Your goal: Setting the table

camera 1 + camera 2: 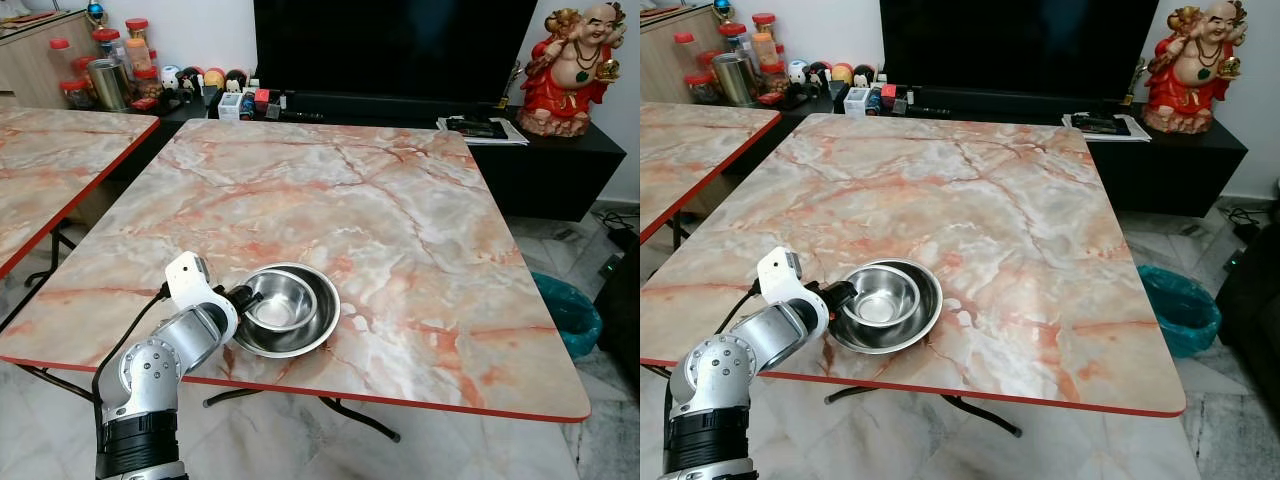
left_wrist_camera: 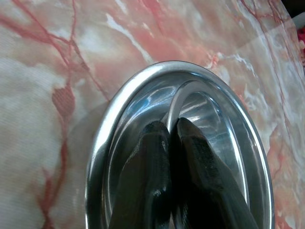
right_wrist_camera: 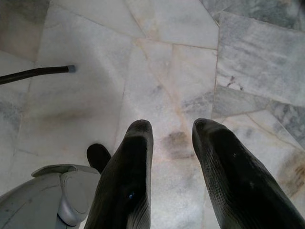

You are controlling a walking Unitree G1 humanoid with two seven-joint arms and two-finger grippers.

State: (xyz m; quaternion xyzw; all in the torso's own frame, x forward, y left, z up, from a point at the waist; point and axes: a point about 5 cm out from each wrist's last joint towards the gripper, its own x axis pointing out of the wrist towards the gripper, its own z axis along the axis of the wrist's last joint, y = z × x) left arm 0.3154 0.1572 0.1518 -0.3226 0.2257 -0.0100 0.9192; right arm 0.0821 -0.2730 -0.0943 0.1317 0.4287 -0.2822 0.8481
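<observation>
Bowls: a small bowl (image 1: pixel 277 299) sits nested inside a big bowl (image 1: pixel 310 330), both steel, near the front-left edge of the marble table (image 1: pixel 400 230). The left gripper (image 1: pixel 243 297) is at the small bowl's left rim, its two black fingers (image 2: pixel 147 176) pressed together with the thin rim pinched between them, as the left wrist view shows. One finger lies over the big bowl's inner wall, and the other is inside the small bowl. The left arm (image 1: pixel 170 350) reaches up from below the table's front edge, bent at the elbow.

The right gripper (image 3: pixel 171 143) hangs over the tiled floor (image 3: pixel 167 62), its fingers spread apart and holding nothing.

Beyond the bowls the table runs back toward a black TV (image 1: pixel 390 45) on a low dark cabinet (image 1: pixel 560 160). A red and gold statue (image 1: pixel 575 65) stands on the cabinet's right end, jars (image 1: pixel 110 60) stand at the far left, and a second marble table (image 1: pixel 50 160) lies to the left. A teal bin (image 1: pixel 568 312) stands on the floor to the right.
</observation>
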